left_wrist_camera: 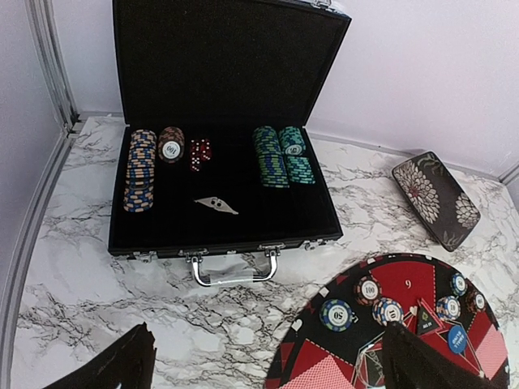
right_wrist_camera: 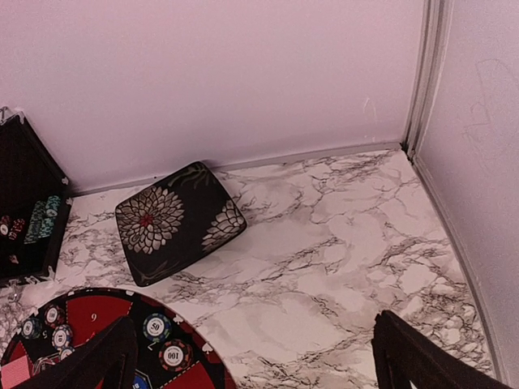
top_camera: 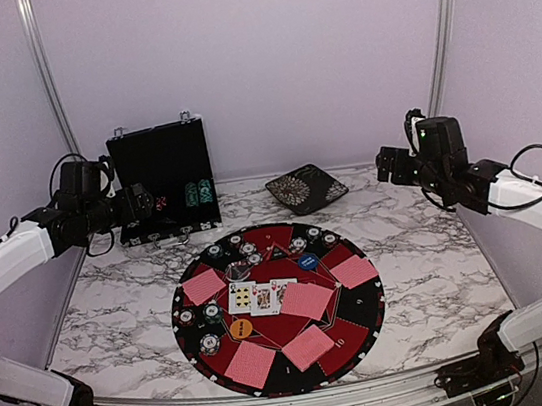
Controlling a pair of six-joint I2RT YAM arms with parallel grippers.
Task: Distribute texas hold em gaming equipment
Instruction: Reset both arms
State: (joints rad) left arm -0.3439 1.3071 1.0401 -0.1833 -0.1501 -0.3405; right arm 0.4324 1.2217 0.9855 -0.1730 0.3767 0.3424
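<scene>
While both arms hang above the marble table (top_camera: pixel 439 250), the left gripper (left_wrist_camera: pixel 268 361) sits over the back-left part by the case and the right gripper (right_wrist_camera: pixel 251 348) over the back-right. Both have their jaws spread wide with nothing between them.

Round red-and-black mat (top_camera: pixel 268 236): middle of the table, towards the near edge.

Black hinged case (top_camera: pixel 159 163): back-left corner, lid upright. Chip stacks (left_wrist_camera: pixel 139 170) in its left side, green stacks (left_wrist_camera: pixel 273 156) in its right.

Dark floral dish (top_camera: pixel 306 189): back edge, right of the case, apart from the mat.

Red-backed cards (top_camera: pixel 307 300): all on the mat, spread out. One left, one right, one just right of centre, two at the mat's near edge.

Face-up cards (top_camera: pixel 255 296): side by side at mat centre.

Striped chips (top_camera: pixel 247 250): arc along the mat's back edge, plus a few more (top_camera: pixel 210 344) on its left side.

Orange disc (top_camera: pixel 240 329): just in front of the face-up cards.

Blue disc (top_camera: pixel 308 261): on the mat, back-right of centre.

Clear-looking disc (top_camera: pixel 236 269): just behind the face-up cards. Too small to be sure of it.
</scene>
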